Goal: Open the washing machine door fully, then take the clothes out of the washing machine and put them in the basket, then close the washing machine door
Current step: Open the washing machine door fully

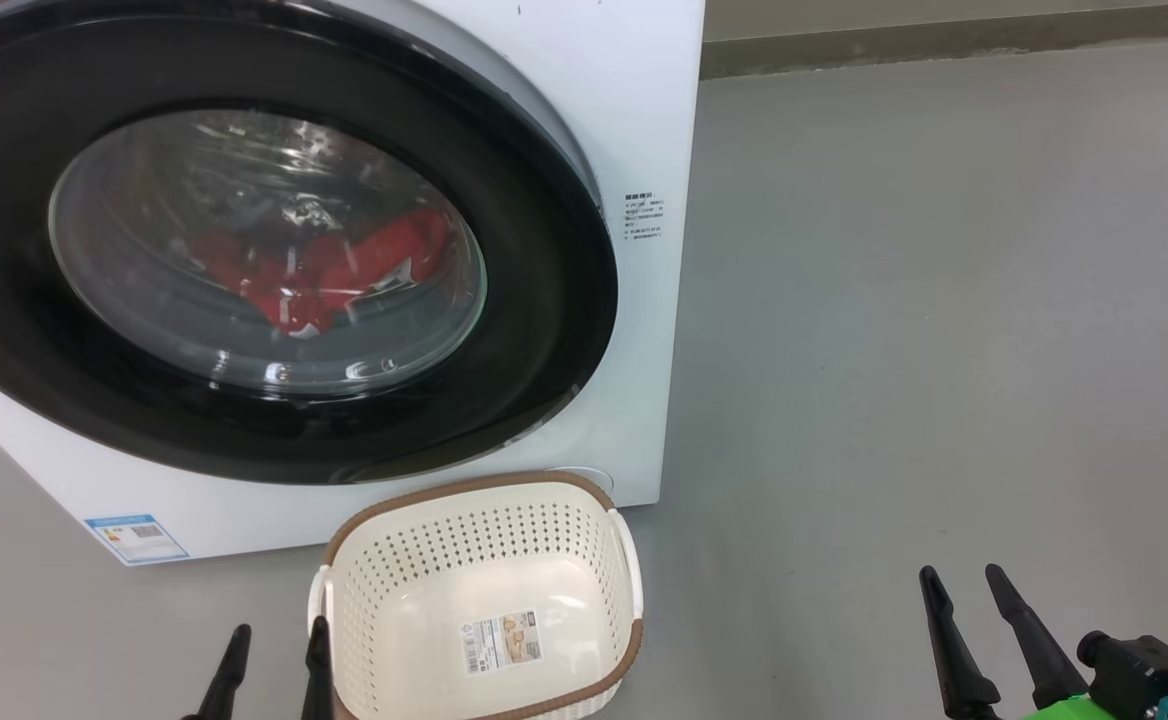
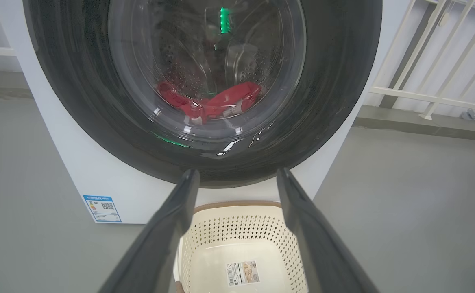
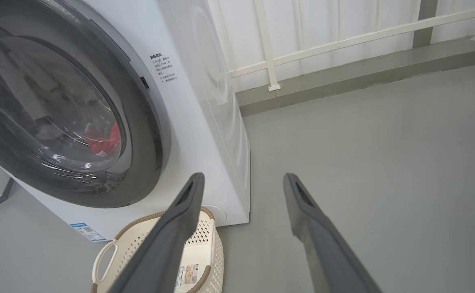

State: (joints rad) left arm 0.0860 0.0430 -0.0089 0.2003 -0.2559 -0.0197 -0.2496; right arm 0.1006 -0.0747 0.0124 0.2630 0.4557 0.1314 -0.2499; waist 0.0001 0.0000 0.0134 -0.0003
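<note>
Washing machine door (image 1: 534, 300) sits shut, black rim flush against the white front of the washing machine (image 1: 634, 120)

clothes (image 1: 344, 265) are inside the drum, a red heap low behind the glass bowl, also seen through the window in the left wrist view (image 2: 217, 103) and as a small red patch in the right wrist view (image 3: 105, 140)

basket (image 1: 484, 540) stands on the grey floor (image 1: 894, 300) just in front of the machine's lower right corner, upright, paper label (image 1: 501, 642) on its bottom

left gripper (image 1: 279, 630) is at the lower left of the head view, fingers spread, pinching nothing; its inner finger is just beside the basket's left handle, contact cannot be told. From its own wrist camera (image 2: 237, 173) the fingers frame the basket with the door above

right gripper (image 1: 962, 575) is at the lower right, fingers spread and holding nothing, over bare floor, well apart from the basket (image 3: 243, 176)

blue sticker (image 1: 136, 535) on the machine's lower front, white railing (image 3: 343, 38) behind
</note>
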